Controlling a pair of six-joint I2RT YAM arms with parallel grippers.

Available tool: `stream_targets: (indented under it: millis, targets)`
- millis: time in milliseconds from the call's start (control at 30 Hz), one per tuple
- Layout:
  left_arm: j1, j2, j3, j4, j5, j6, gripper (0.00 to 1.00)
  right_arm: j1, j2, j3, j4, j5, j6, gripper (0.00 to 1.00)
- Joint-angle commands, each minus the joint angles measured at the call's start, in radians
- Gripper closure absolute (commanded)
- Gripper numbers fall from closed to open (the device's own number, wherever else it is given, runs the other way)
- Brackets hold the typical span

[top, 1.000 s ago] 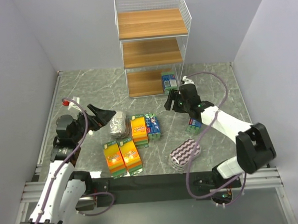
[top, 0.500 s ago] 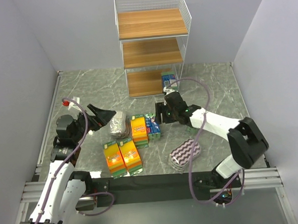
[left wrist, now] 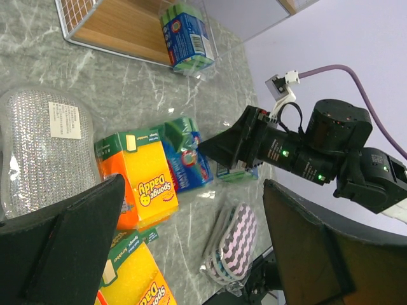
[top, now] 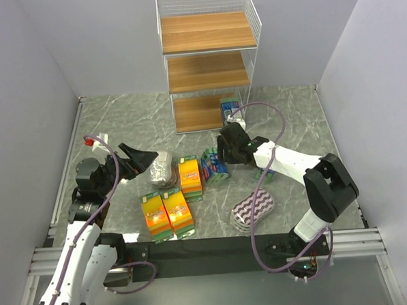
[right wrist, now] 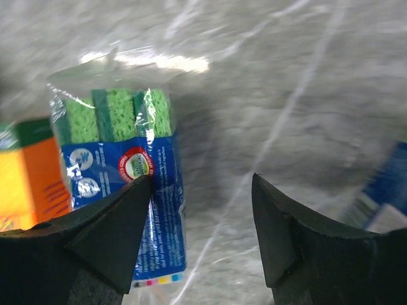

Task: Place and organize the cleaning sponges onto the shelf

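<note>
Standing open — right pincer [right wrist: 202, 190] beside blue-green pack [right wrist: 130, 152].

A white wire shelf [top: 209, 56] with three wooden tiers stands at the far side of the table [top: 297, 120]. A blue-green sponge pack [top: 230, 110] stands at its lower right corner. The right tool [top: 219, 154] is over a second blue-green pack [top: 215, 171], which lies beside an orange pack [top: 190, 177]. The left tool [top: 149, 163], spread wide, is near a silvery pack [top: 162, 171].
</note>
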Motion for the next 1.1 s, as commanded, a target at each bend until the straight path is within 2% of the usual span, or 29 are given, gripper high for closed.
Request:
stream_targets:
  millis: [0, 167, 400, 467, 567, 633, 767, 1067]
  targets:
    - [0.0, 0.005, 0.021, 0.032, 0.003, 0.014, 0.04, -0.01, 0.054, 0.033, -0.124, 0.186, 0.034, 0.28]
    - [0.0, -0.002, 0.023, 0.015, -0.002, 0.021, 0.04, -0.019, 0.097, 0.072, -0.179, 0.251, 0.058, 0.27]
    - [0.0, -0.002, 0.026, 0.018, -0.005, 0.022, 0.04, -0.027, -0.073, 0.061, -0.174, 0.324, 0.092, 0.25]
    - [0.0, 0.001, 0.021, 0.028, 0.001, 0.013, 0.04, -0.027, -0.102, 0.064, -0.175, 0.291, 0.082, 0.24]
    - [0.0, 0.011, 0.01, 0.055, 0.009, 0.002, 0.04, -0.012, -0.161, 0.024, -0.103, 0.071, 0.006, 0.24]
    - [0.0, 0.019, 0.003, 0.071, 0.012, -0.007, 0.04, 0.051, -0.179, 0.007, -0.089, 0.036, -0.024, 0.23]
    - [0.0, 0.033, -0.008, 0.083, 0.026, -0.019, 0.04, 0.136, -0.169, -0.027, -0.055, 0.036, -0.014, 0.21]
    - [0.0, 0.039, 0.007, 0.094, 0.026, -0.01, 0.04, 0.191, -0.078, -0.005, -0.015, 0.125, 0.012, 0.18]
